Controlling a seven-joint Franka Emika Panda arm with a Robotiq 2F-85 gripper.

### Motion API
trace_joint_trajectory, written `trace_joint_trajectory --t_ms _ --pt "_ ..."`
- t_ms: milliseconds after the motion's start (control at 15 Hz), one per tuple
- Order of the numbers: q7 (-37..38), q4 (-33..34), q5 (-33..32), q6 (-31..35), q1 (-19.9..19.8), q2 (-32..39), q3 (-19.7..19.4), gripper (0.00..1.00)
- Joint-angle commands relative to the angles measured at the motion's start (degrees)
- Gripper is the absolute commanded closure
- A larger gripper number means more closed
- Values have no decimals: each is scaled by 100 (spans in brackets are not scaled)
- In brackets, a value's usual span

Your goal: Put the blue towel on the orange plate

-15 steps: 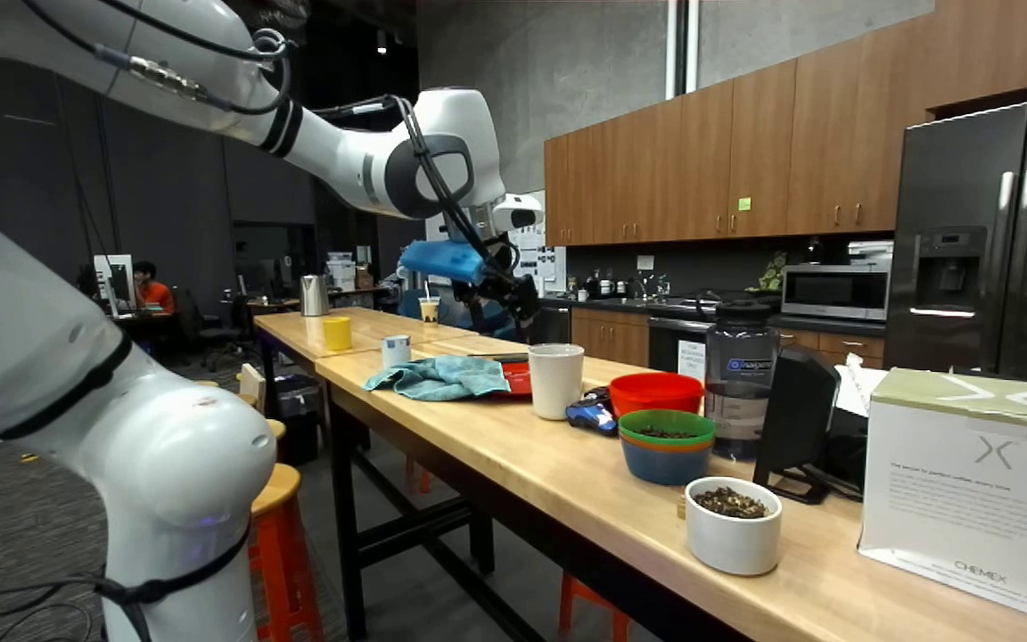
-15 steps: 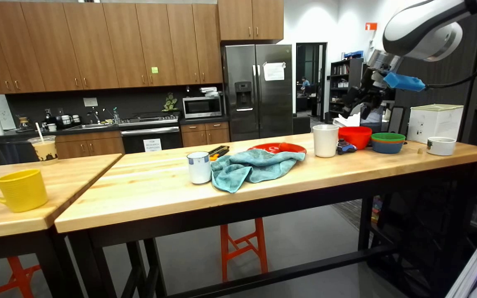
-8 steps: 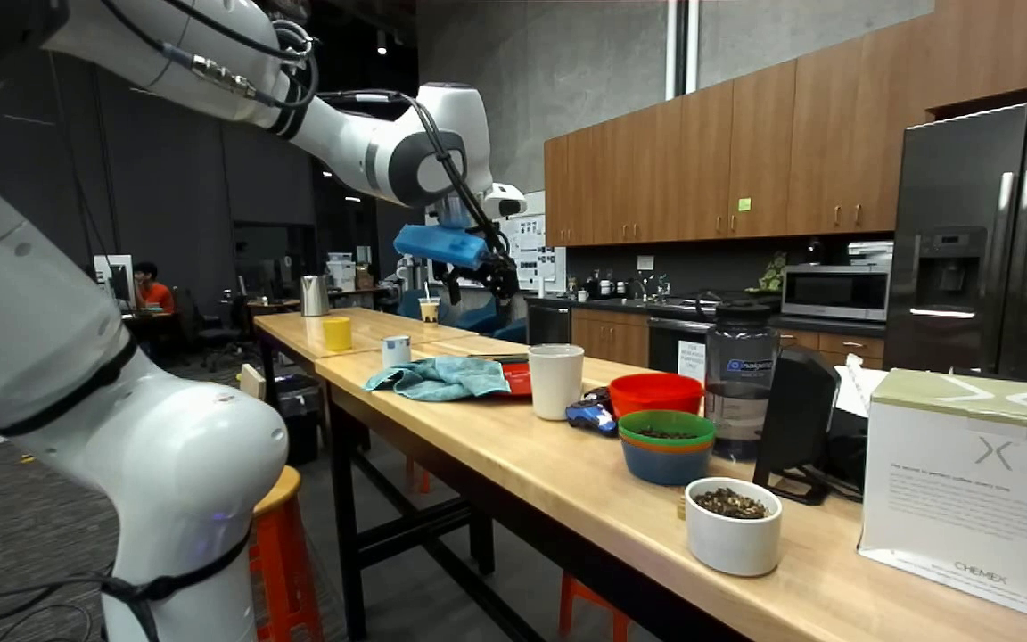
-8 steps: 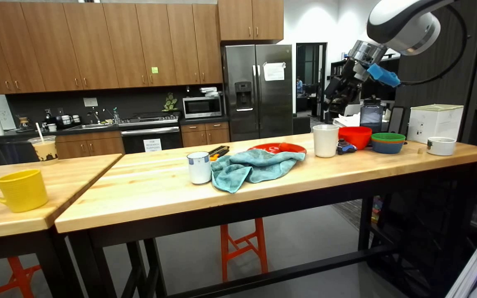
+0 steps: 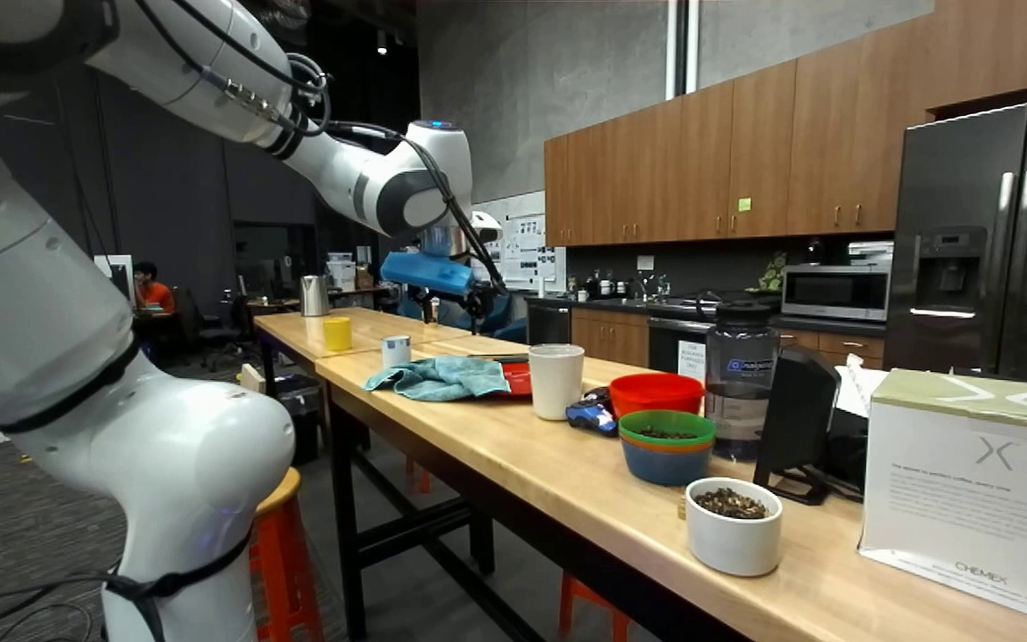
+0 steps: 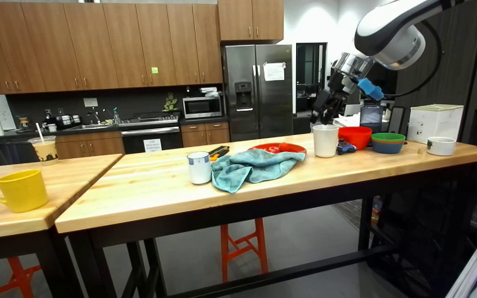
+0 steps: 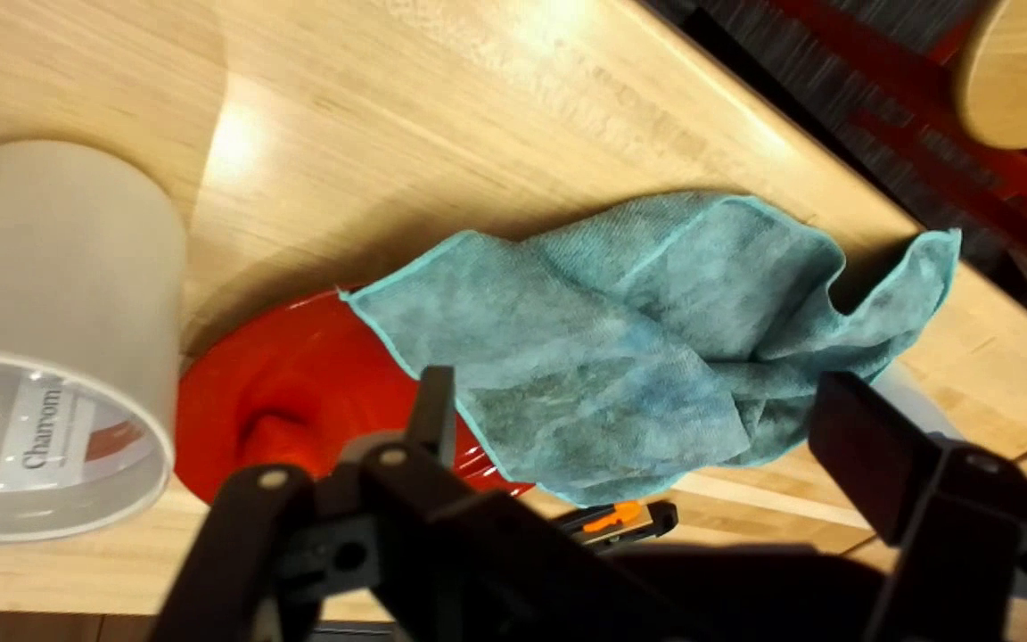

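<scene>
The tool (image 7: 647, 428) has its two dark fingers (image 7: 435, 406) spread wide apart and holds nothing. In both exterior views it hangs in the air above the worktop (image 6: 147, 182), at the end of the white arm (image 5: 335, 169), with a blue-wrapped part (image 5: 427, 273) just beside it. In the wrist view the blue-green towel (image 7: 603, 357) shows below the tool, partly in the gap between the fingers. The towel is crumpled and lies mostly on the worktop, near its long edge; one end covers part of the rim of the red plate (image 7: 366, 357). A reddish-orange lump (image 6: 287, 147) sits on the plate.

A small white mug (image 6: 199, 169) with blue marks at the rim stands upright just beside the towel's other end; whether the two touch I cannot tell. A black and orange item (image 6: 220, 152) lies near both. On the far side of the plate from the mug stands a tall white cup (image 7: 59, 259), and just beside it is a small blue and black thing (image 5: 592, 415). Farther along the worktop are a red bowl (image 5: 656, 395), a stack of bowls (image 5: 667, 459) with a green one on top, a see-through bottle (image 5: 741, 419) and a white bowl (image 5: 734, 539) holding dark dry bits (image 5: 731, 502). A yellow mug (image 6: 22, 192) stands on a second worktop (image 6: 81, 174).
</scene>
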Motion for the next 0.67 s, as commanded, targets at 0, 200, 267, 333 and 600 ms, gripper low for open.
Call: trace_joint_trajectory --t_ms 0,200,267,333,600 --pt "-264 -527 105 818 47 194 64 0" --pt "-509 -1080 -284 1597 -101 447 33 0" --pt "-521 -1375 -571 1820 -287 426 66 0" --pt "-444 -1543 -895 2081 -518 536 109 0" --pt "-249 -1549 -1879 2482 -1253 1016 54 0"
